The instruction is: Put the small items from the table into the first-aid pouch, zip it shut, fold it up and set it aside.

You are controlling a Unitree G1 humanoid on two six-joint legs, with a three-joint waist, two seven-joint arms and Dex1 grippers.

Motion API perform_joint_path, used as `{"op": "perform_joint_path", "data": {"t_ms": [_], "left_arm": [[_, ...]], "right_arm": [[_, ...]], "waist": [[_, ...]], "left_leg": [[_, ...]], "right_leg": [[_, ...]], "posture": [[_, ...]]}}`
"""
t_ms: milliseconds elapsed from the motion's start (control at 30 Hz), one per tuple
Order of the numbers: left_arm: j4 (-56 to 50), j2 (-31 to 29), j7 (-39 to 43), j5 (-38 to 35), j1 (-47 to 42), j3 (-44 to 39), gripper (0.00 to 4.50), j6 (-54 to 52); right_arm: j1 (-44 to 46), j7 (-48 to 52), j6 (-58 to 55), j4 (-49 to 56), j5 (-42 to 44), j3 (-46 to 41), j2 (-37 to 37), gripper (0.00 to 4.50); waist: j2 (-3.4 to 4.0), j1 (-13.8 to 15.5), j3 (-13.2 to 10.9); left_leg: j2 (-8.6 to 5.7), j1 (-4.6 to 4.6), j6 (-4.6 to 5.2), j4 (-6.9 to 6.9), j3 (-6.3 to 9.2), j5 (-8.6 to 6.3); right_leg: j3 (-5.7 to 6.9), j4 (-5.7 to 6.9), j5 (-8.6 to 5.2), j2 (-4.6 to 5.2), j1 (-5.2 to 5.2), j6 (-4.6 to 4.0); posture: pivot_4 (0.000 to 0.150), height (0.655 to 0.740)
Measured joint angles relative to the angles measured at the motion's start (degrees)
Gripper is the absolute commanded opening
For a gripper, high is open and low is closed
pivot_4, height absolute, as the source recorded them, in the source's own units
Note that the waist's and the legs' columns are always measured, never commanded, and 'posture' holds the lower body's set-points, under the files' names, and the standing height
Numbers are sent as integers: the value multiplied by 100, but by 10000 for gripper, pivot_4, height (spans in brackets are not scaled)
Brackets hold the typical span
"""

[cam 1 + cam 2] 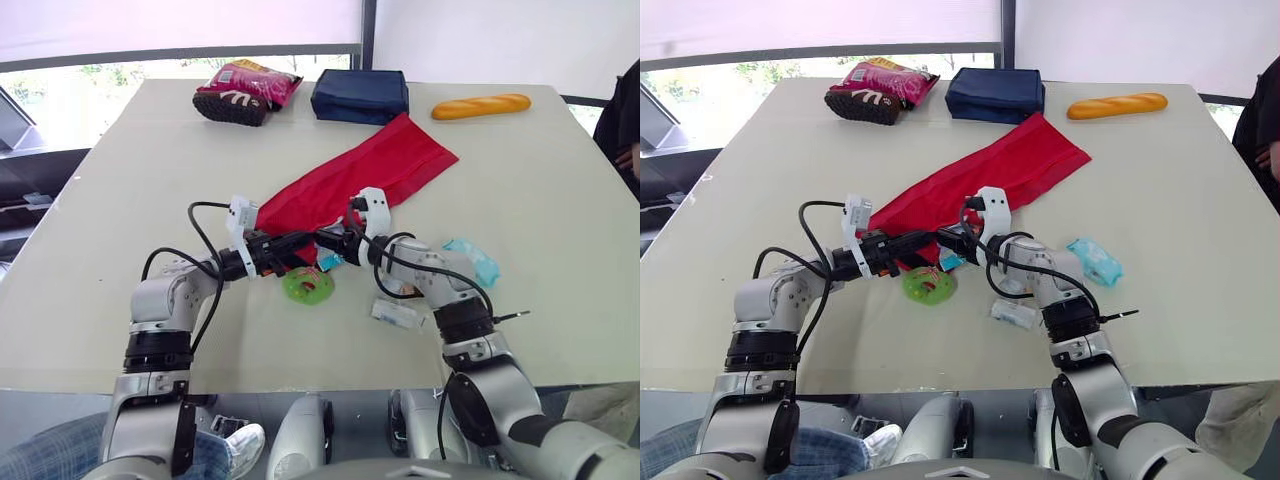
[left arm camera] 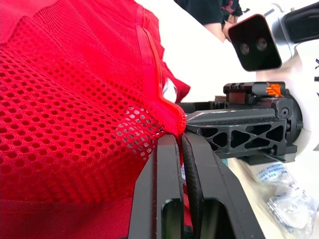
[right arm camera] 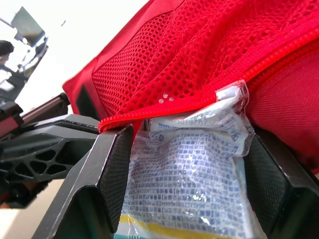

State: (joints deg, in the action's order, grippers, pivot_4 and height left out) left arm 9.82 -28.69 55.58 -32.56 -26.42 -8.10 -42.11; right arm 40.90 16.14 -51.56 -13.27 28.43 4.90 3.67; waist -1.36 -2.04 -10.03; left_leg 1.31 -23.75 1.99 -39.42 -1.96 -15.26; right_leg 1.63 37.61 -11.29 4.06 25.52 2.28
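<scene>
Here, packing is in hand: the left end effector [image 2: 180,139] clenches the zip edge of the red pouch [image 1: 370,170] lying on the desk [image 1: 540,200]; the right end effector [image 3: 189,144] has its fingers part open around a sachet [image 3: 184,184] at the pouch's mouth. Next, probably: push deeper, then release.

L gripper [image 1: 300,243] & R gripper [image 1: 330,240] tip to tip at red pouch [image 1: 380,165] mouth, R's packet [image 3: 189,164] plugging it. Just robot-side of both: green ring [image 1: 308,286]; table [image 1: 110,200] outboard of L open.
</scene>
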Motion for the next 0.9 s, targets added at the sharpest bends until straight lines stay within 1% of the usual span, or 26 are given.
{"op": "perform_joint_path", "data": {"t_ms": [367,667,900], "left_arm": [[243,5,54,89,-42,147,0,68],[364,4,144,110,-100,195,0,137],[439,5,178,150,-134,204,0,157]], "right_arm": [[-231,869,-560,1060,202,133,-715,33476],[-329,1162,-925,1141,241,93,-1325,33476],[-463,1254,-1235,1380,217,336,-1517,33476]], "waist": [[-1,-21,-1],[-1,-13,-1],[-1,-14,-1]], "left_leg": [[0,-2,0,7,0,0],[-1,-3,0,7,0,-1],[0,-1,0,7,1,0]], "right_leg": [[1,-1,-1,0,4,0],[1,-4,-1,0,4,0],[2,-1,-1,-1,4,0]], "posture": [[1500,7164],[1500,7164],[1500,7164]]}}
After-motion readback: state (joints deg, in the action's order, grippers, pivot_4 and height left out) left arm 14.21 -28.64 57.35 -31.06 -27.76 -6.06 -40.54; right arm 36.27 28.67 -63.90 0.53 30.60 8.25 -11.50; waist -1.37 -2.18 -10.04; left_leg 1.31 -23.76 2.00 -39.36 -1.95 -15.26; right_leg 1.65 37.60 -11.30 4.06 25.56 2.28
